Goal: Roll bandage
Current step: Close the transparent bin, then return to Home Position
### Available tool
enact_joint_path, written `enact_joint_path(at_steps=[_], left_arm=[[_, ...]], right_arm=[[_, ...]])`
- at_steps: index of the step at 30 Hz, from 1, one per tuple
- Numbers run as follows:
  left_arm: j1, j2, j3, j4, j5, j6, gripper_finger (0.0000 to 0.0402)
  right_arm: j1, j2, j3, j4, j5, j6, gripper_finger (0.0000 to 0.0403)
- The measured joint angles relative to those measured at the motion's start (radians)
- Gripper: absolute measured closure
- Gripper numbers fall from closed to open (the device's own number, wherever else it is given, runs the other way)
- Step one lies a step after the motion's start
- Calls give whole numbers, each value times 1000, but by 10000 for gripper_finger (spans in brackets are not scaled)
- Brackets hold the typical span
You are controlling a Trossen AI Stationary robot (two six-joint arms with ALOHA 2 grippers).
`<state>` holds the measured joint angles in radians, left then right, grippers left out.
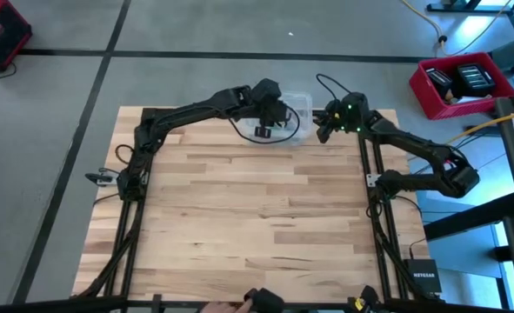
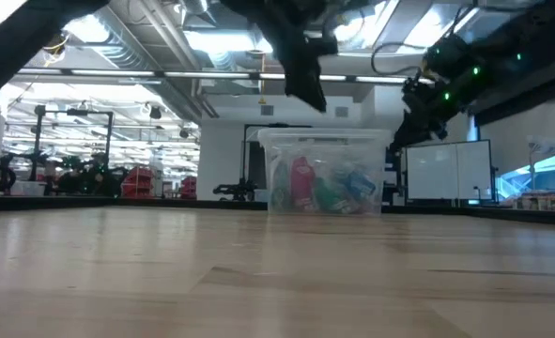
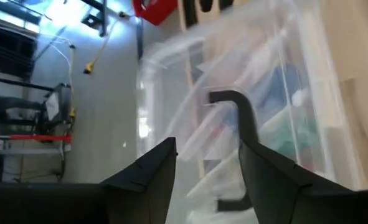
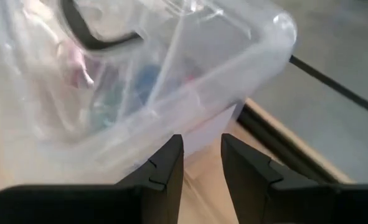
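A clear plastic lidded box [image 1: 302, 103] stands at the table's far edge, filled with coloured things [image 2: 324, 183]. Blue patches show through its wall [image 4: 147, 81], but I cannot tell whether they are the bandage. The lid has a black handle [image 3: 233, 102]. My left gripper [image 1: 263, 130] hangs open just above the box's lid [image 2: 310, 94], fingers pointing down [image 3: 205, 174], touching nothing. My right gripper [image 1: 324, 130] hovers beside the box's right end [image 2: 410, 127], fingers a little apart [image 4: 202, 165], facing the box's corner [image 4: 264, 37].
The wooden table [image 1: 257, 217] stretches bare from the box to the near edge. A red bin [image 1: 461, 83] stands on the floor beyond the table's right side, and a red case [image 1: 0, 35] at the far left.
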<state>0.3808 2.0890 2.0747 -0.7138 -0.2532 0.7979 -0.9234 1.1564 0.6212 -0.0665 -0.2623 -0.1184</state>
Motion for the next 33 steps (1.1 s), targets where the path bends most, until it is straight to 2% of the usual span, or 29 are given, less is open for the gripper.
enact_joint_path(at_steps=[4, 7, 12, 15, 20, 25, 29, 33], left_arm=[[5, -65, 2, -33, 13, -32, 241], [39, -111, 2, -102, 105, -91, 248], [137, -146, -19, -252, 356, -211, 261], [181, -144, -75, -280, 427, -237, 270], [216, -142, -217, -145, 443, -241, 283], [237, -145, -331, -48, 465, -250, 294], [247, -148, -360, -34, 473, -268, 300], [240, -160, -351, -24, 458, -270, 302]], right_arm=[[0, -47, 98, -161, 40, -46, 293], [0, -81, 141, -201, 58, -64, 293], [2, -65, 141, 29, -132, -40, 293], [25, 11, 138, 86, -156, -30, 293], [63, 142, 136, 161, -158, -48, 293], [74, 210, 136, 164, -136, -71, 293], [73, 229, 138, 157, -91, -120, 293], [73, 212, 149, 139, -93, -123, 293]])
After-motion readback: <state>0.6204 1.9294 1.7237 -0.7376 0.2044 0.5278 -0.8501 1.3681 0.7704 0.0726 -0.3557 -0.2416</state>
